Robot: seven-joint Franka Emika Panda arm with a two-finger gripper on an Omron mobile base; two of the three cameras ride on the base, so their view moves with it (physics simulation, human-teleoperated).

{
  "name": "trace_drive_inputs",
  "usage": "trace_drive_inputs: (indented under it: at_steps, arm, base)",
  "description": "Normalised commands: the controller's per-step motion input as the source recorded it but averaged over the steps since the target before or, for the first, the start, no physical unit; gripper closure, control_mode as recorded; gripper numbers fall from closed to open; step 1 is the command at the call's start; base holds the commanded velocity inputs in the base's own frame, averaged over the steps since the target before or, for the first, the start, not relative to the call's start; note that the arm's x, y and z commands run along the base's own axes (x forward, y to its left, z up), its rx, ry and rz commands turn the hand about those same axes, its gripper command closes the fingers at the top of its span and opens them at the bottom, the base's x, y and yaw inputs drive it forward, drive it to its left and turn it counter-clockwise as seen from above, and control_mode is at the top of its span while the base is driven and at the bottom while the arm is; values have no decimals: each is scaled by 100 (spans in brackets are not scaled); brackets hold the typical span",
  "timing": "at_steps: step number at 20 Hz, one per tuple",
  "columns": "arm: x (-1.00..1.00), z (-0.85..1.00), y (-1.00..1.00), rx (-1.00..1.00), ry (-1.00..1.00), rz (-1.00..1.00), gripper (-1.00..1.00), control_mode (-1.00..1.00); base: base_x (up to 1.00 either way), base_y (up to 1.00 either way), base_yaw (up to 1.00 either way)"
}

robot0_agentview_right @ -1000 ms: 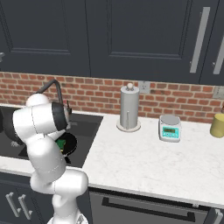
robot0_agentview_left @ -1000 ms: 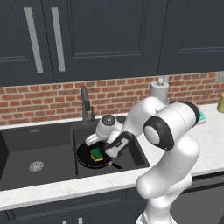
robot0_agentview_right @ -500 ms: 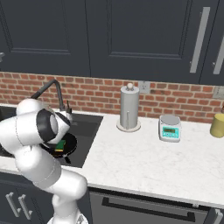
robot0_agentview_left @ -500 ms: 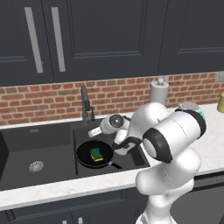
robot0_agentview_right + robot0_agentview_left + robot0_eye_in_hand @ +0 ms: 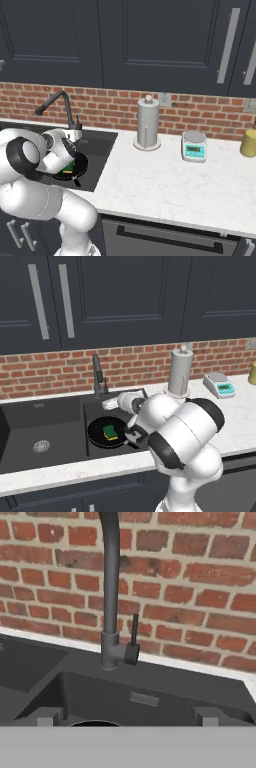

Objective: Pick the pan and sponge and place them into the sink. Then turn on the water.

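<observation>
The black pan (image 5: 102, 435) lies in the smaller right basin of the dark sink (image 5: 60, 411), with the yellow-green sponge (image 5: 110, 432) on it. From the right, the pan (image 5: 79, 165) and sponge (image 5: 69, 168) peek out behind my arm. My gripper (image 5: 107, 404) hovers above the pan, open and empty, pointing at the dark faucet (image 5: 97, 375). In the hand view the faucet (image 5: 111, 587) and its thin lever (image 5: 134, 637) stand straight ahead between my fingertips (image 5: 45, 716), a short way off. No water is in view at the spout (image 5: 39, 111).
A paper towel holder (image 5: 180, 372) and a white-and-teal scale (image 5: 220, 385) stand on the marble counter (image 5: 165, 180) right of the sink. A brick backsplash (image 5: 200, 587) rises close behind the faucet. The wider left basin has a silver drain (image 5: 41, 446).
My arm has folded lower and swung round over the right basin, turning the hand toward the faucet. The gripper stays open. Pan and sponge have not moved.
</observation>
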Motion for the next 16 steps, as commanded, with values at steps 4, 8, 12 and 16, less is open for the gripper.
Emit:
trace_drive_inputs:
  at_steps: [4, 8, 12, 16]
  arm:
    - [-10, 11, 0, 15, -13, -6, -100, -100]
    - [-3, 30, 0, 14, -10, -4, -100, -100]
    - [0, 48, 0, 11, -7, 0, -100, -100]
    - [0, 51, 0, 6, -5, 0, -100, -100]
  base:
    - [0, 0, 0]
    - [0, 0, 0]
    - [0, 0, 0]
    - [0, 0, 0]
